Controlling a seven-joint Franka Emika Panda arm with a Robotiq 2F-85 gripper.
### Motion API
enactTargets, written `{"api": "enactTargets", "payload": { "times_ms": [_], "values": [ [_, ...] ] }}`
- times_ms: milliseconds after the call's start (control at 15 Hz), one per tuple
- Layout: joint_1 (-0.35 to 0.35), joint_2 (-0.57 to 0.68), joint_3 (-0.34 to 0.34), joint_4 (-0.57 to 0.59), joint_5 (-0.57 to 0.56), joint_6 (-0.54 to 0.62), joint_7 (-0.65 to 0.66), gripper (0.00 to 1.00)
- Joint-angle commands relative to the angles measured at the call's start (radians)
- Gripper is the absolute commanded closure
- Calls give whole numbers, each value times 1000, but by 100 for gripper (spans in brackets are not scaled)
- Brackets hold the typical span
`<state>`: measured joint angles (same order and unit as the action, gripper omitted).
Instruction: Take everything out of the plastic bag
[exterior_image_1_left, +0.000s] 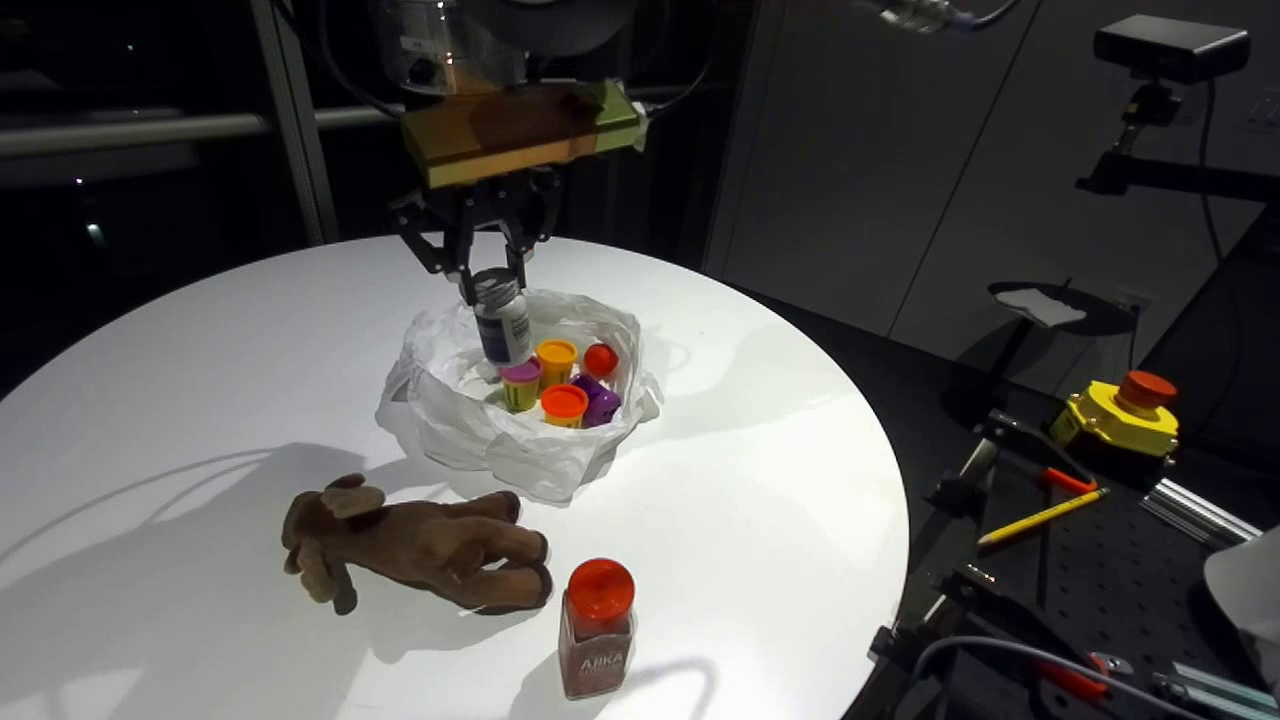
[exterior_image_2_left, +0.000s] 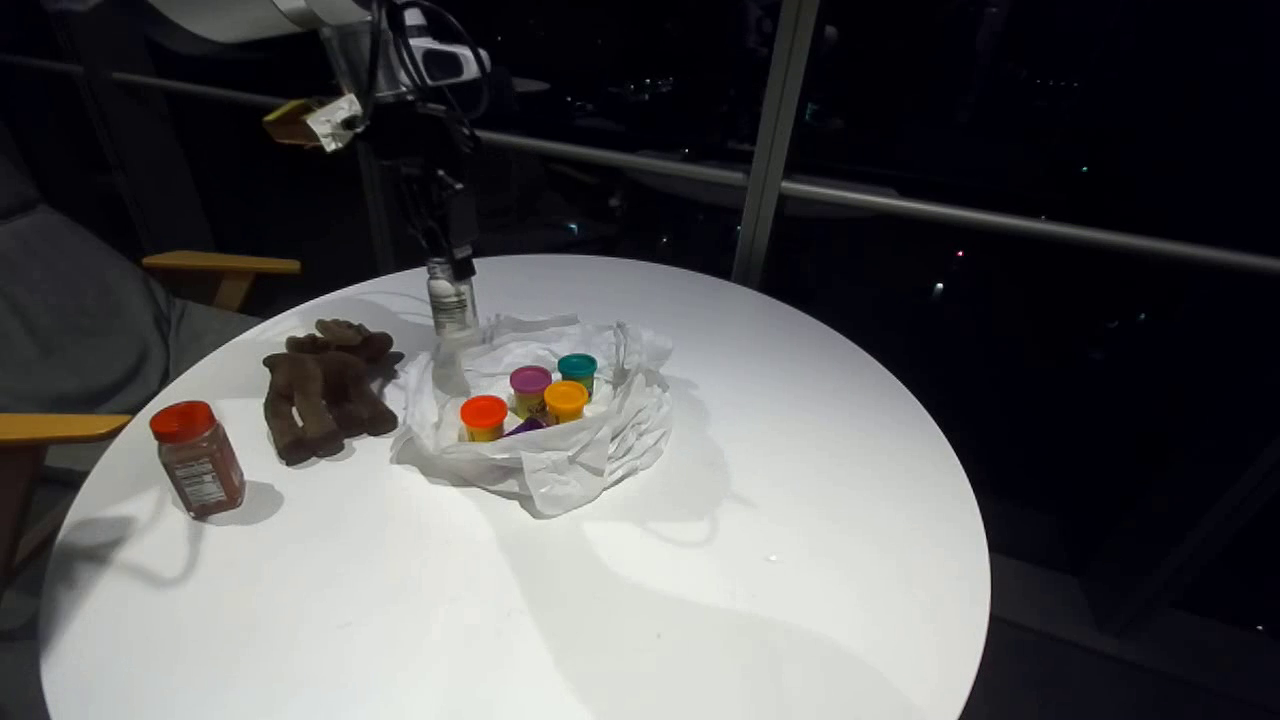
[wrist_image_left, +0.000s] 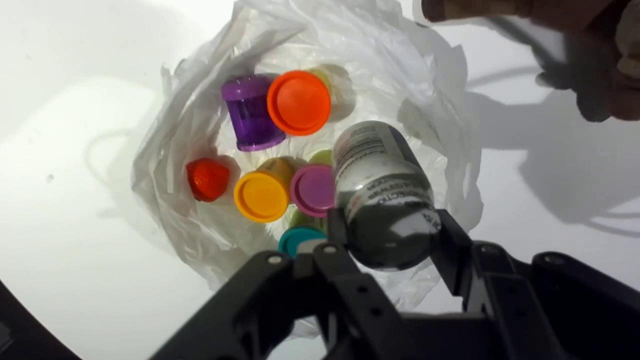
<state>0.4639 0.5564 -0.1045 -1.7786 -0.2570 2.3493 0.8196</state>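
My gripper (exterior_image_1_left: 493, 283) is shut on a white bottle (exterior_image_1_left: 505, 335) at its neck. It holds the bottle tilted over the open white plastic bag (exterior_image_1_left: 455, 440). The bottle also shows in an exterior view (exterior_image_2_left: 452, 302) and in the wrist view (wrist_image_left: 380, 160). In the bag (wrist_image_left: 350, 40) are tubs with an orange-red lid (wrist_image_left: 299, 103), a yellow lid (wrist_image_left: 262, 196), a pink-purple lid (wrist_image_left: 314, 190) and a teal lid (wrist_image_left: 299, 237). The teal one is partly hidden by a finger. A clear purple container (wrist_image_left: 254, 115) lies on its side. A small red strawberry-like item (wrist_image_left: 208, 179) lies near the bag's wall.
A brown plush animal (exterior_image_1_left: 430, 545) lies on the round white table (exterior_image_1_left: 760, 560) beside the bag. A jar with a red lid (exterior_image_1_left: 598, 635) stands near the table edge. A chair (exterior_image_2_left: 90, 300) stands by the table. Windows with a rail lie behind it.
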Motion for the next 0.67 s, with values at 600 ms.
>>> {"api": "enactTargets", "payload": {
  "times_ms": [600],
  "values": [
    [-1,-196,98,-555,-87,371,208,80]
  ]
}}
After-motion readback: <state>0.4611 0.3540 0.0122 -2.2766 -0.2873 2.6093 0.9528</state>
